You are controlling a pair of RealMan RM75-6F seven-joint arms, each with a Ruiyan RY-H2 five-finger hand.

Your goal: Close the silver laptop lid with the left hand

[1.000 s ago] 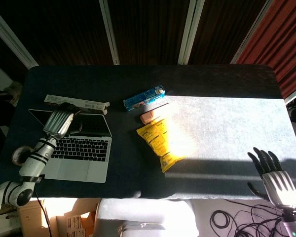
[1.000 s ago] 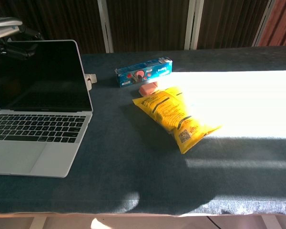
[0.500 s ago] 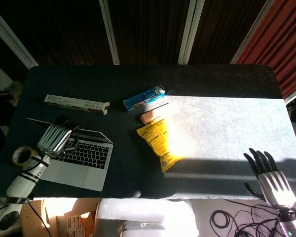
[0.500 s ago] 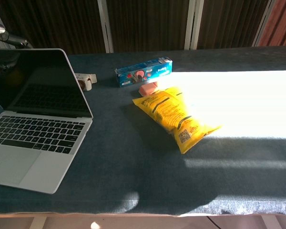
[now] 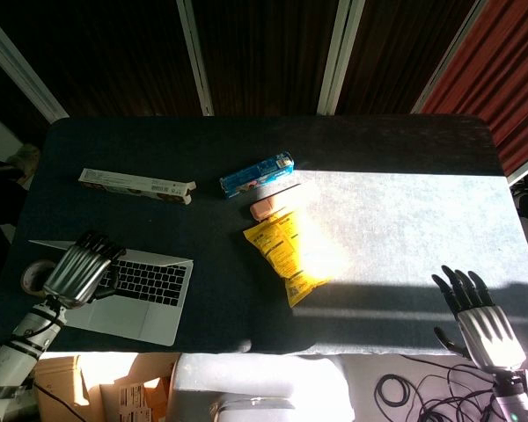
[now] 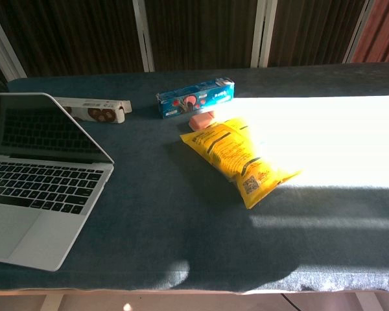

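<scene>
The silver laptop (image 5: 151, 290) sits at the table's front left corner, its lid still well up from the keyboard. My left hand (image 5: 77, 269) is on the keyboard side of the lid, dark fingertips (image 5: 97, 239) reaching over its top edge. In the chest view the laptop (image 6: 42, 194) fills the lower left, screen leaning forward, and the left hand is mostly out of view. My right hand (image 5: 473, 315) hovers off the front right edge, fingers spread, holding nothing.
A long white cookie box (image 5: 136, 185) lies behind the laptop. A blue box (image 5: 257, 174), a small pink item (image 5: 266, 207) and a yellow snack bag (image 5: 289, 253) lie mid-table. A tape roll (image 5: 33, 277) sits by the laptop's left side.
The left hand has pushed the lid forward and down, from leaning back to leaning a little forward. The laptop has slid toward the front left edge. The right hand barely moved.
</scene>
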